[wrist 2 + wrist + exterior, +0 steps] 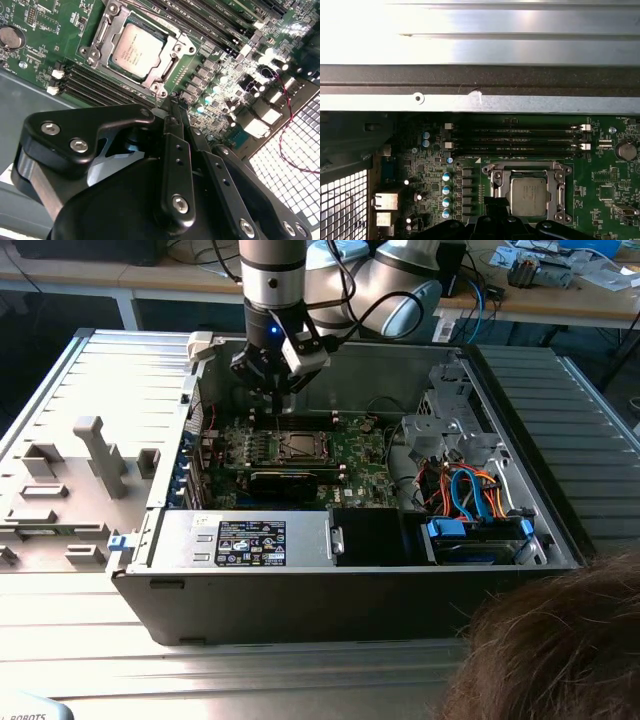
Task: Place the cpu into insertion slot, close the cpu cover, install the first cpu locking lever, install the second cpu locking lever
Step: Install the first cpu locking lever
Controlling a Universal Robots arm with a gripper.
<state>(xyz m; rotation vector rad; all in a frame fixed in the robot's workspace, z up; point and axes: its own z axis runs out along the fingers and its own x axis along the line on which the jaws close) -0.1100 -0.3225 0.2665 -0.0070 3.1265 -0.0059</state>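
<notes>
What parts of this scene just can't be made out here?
First wrist view: the pincer hides one edge of the cpu cover.
Second wrist view: the pincer's body blocks the green board beneath it.
Exterior view: the cpu is too small to judge its seating; a person's hair hides a corner of the case.

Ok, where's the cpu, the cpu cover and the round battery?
the cpu [137, 52]: second wrist view, middle of its grey top.
the cpu cover [169, 70]: second wrist view, a side bar of its frame.
the round battery [11, 37]: second wrist view, its flat face.
</notes>
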